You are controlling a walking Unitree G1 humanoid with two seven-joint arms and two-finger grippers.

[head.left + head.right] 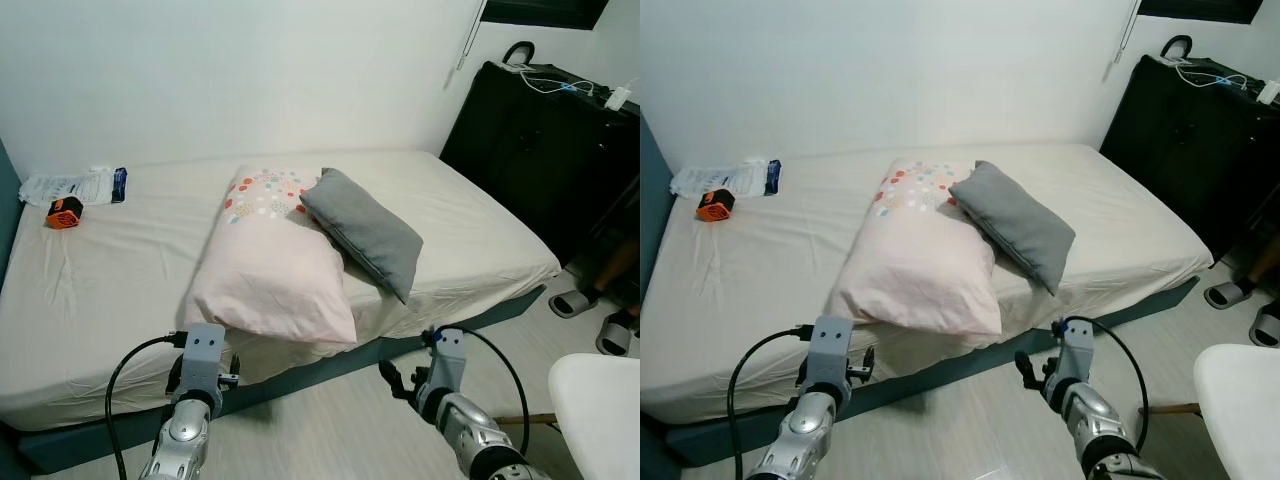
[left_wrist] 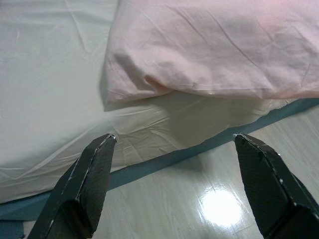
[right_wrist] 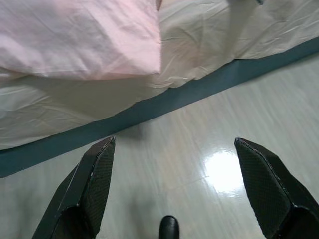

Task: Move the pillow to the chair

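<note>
In the left eye view the pink pillow (image 1: 272,262) lies mid-frame on the bed (image 1: 90,290), its near edge overhanging the mattress side, which probably makes it easy to reach from the floor; a grey pillow (image 1: 366,229) leans across its upper right corner and would likely slide off when the pink one is lifted; the left gripper (image 1: 203,385) and right gripper (image 1: 418,382) sit low in the frame, short of the bed, flanking that near edge as if lining up a two-sided grab; an orange object (image 1: 64,212) and a plastic packet (image 1: 70,185) rest at the upper left, close together; a black cabinet (image 1: 545,150) fills the upper right, slippers (image 1: 575,301) lie on the floor at right, and a white rounded surface (image 1: 600,410), possibly the chair, shows at the lower right.

In the left wrist view the fingers (image 2: 84,184) are spread wide, holding nothing, aimed at the pillow's corner across the upper frame.

In the right wrist view the fingers (image 3: 92,186) also stand wide and empty above shiny floor (image 3: 199,149); the pillow's other corner sits at the upper left.
</note>
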